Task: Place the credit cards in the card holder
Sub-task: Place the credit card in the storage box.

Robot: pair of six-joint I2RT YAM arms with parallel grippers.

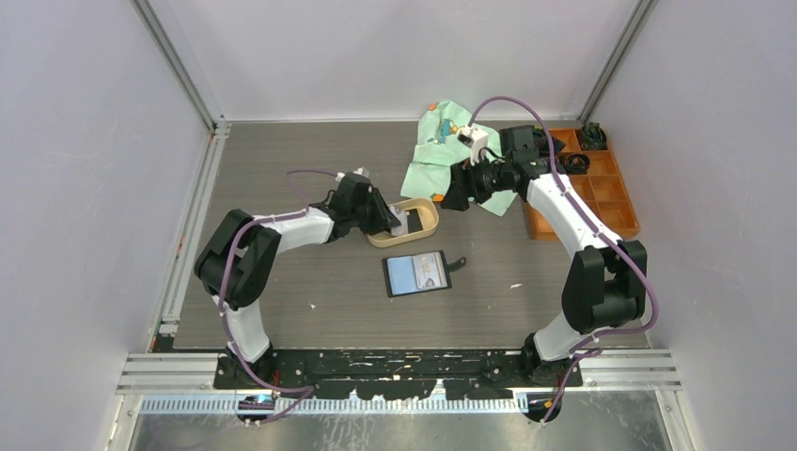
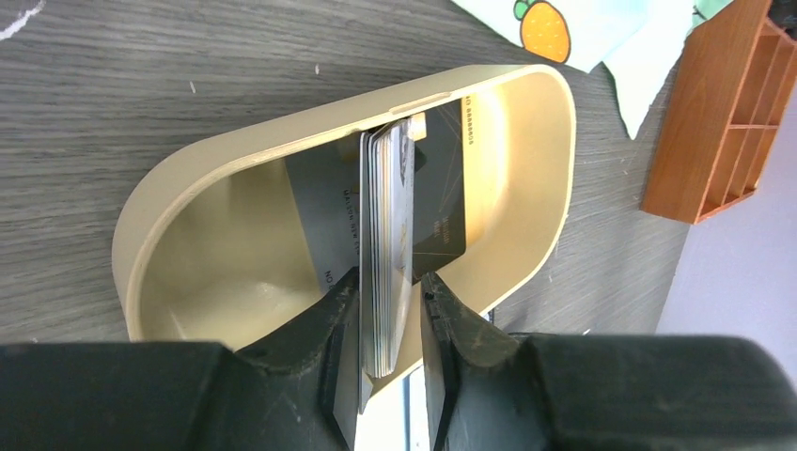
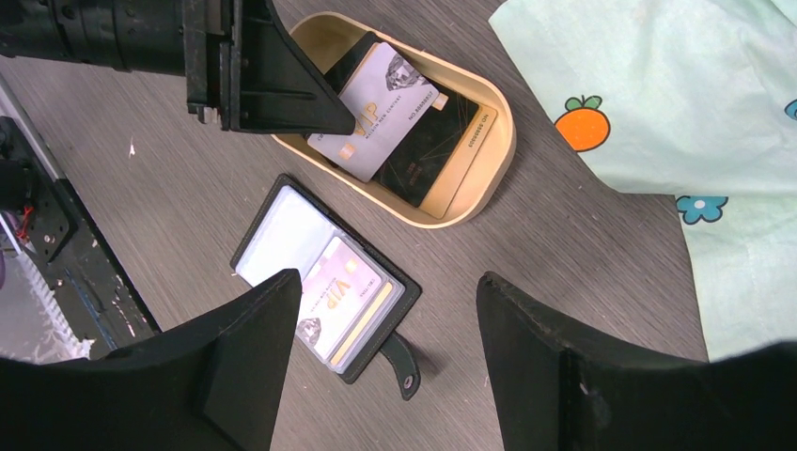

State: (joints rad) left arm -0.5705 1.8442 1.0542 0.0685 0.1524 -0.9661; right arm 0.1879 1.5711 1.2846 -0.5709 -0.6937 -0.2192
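1. The credit cards (image 3: 390, 94) are mostly being held by the tan tray (image 3: 505, 141). A grey one is being propped at a tilt over a black one lying flat, and in the left wrist view they are being seen edge-on.
2. Further cards are being displayed behind the clear pockets of the card holder (image 1: 416, 273). It is being shown lying open and flat near the middle of the worktop (image 1: 282, 188), with its snap tab pointed toward the right edge.
3. The tray is resting just beyond the card holder, toward the far edge and apart from it.
4. The left gripper (image 2: 388, 280) is being held down inside the tray, its fingers (image 2: 338, 319) narrowly parted on either side of the cards. The cards are not yet being pinched.
5. The right gripper (image 3: 387, 282) is being held above the worktop by the tray's right end, with its jaws spread wide.
6. A green printed cloth (image 1: 442, 155) is being seen toward the far edge. An orange compartment box (image 1: 587, 188) is being seen along the right edge, near the far right corner.
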